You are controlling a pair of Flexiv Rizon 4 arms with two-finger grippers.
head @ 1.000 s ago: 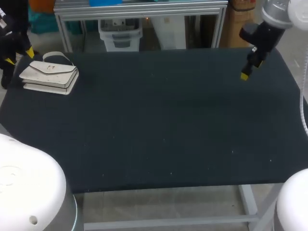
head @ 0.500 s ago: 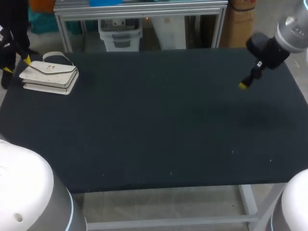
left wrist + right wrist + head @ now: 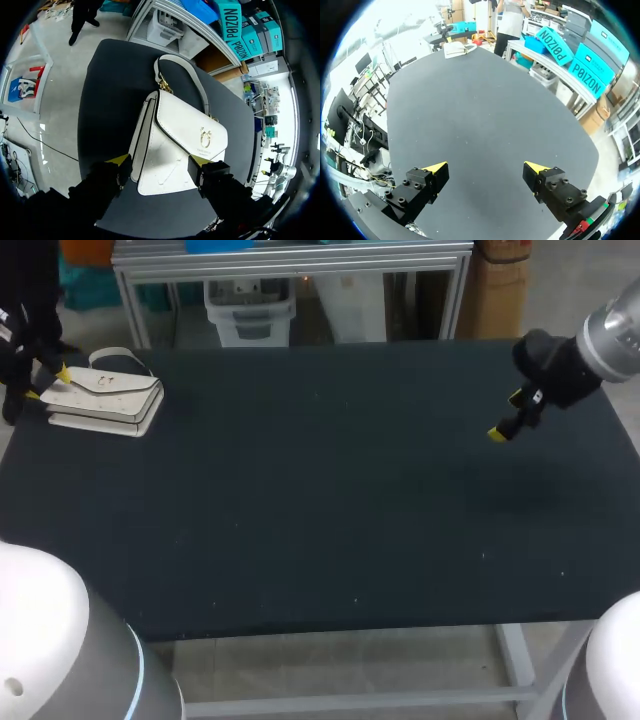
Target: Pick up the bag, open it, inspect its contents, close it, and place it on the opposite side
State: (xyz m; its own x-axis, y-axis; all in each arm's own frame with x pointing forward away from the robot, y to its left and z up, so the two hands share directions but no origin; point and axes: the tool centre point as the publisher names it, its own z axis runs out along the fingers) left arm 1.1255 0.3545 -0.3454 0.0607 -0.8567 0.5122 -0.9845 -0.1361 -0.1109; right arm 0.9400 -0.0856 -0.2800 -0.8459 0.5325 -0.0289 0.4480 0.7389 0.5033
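1. The bag (image 3: 108,397), a white flap handbag, lies flat on the dark table (image 3: 330,500) in the upper left of the head view. Its handle (image 3: 121,355) arches toward the far edge.
2. The left gripper (image 3: 47,383) sits at the bag's left end. In the left wrist view this left gripper (image 3: 160,161) has its fingers spread wide, with the near end of the bag (image 3: 180,145) between the yellow tips. I cannot tell whether either tip touches the leather, and nothing is clamped.
3. The right gripper (image 3: 505,417) hangs over the table in the upper right, well apart from the bag. In its own view the right gripper (image 3: 485,167) is wide open and holds nothing, and the bag (image 3: 455,48) shows far ahead of it.
4. The step in hand looks like the pick-up, so the whole task is barely begun.
5. To do it well, lower the left fingers until they span the body's thickness, then close squarely on the body.
6. Keep the tips clear of the flap (image 3: 187,132) and its gold clasp (image 3: 204,136). That leaves the right gripper free to lift the flap for the opening.
7. Grip firmly but slowly, because smooth leather may slide or twist out of the fingers.
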